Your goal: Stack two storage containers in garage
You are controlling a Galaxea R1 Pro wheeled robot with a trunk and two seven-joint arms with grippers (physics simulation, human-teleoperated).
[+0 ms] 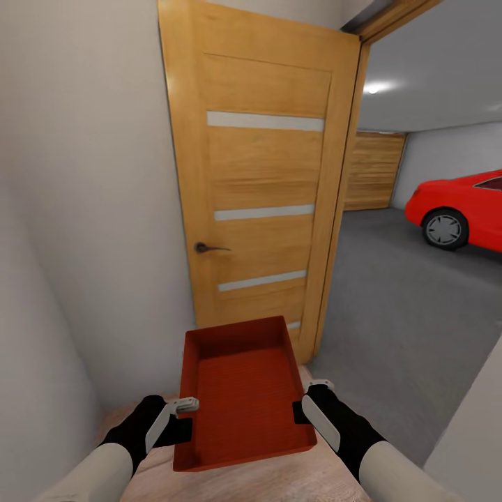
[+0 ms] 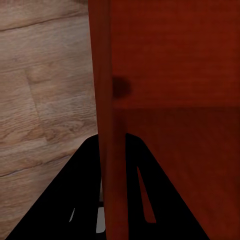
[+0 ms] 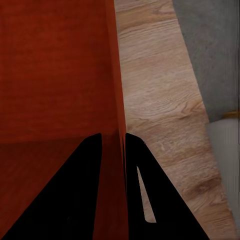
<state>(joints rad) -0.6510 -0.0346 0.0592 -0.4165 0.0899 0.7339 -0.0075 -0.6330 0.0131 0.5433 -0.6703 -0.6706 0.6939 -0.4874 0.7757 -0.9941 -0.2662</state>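
While carried, storage container (image 1: 240, 390) between both arms, each pincer seemingly clamping a side wall.

Matt plastic storage container (image 1: 240, 390), grained wooden door (image 1: 261, 174), speckled concrete floor (image 1: 397, 307).

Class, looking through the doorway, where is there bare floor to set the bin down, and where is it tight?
Bare grey floor lies between the open door and the red car. It is tight at the doorway, beside the wall.

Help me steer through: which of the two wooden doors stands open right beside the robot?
The near door with three pale horizontal strips and a dark lever handle. The other, a plank door, sits shut at the garage's far wall.
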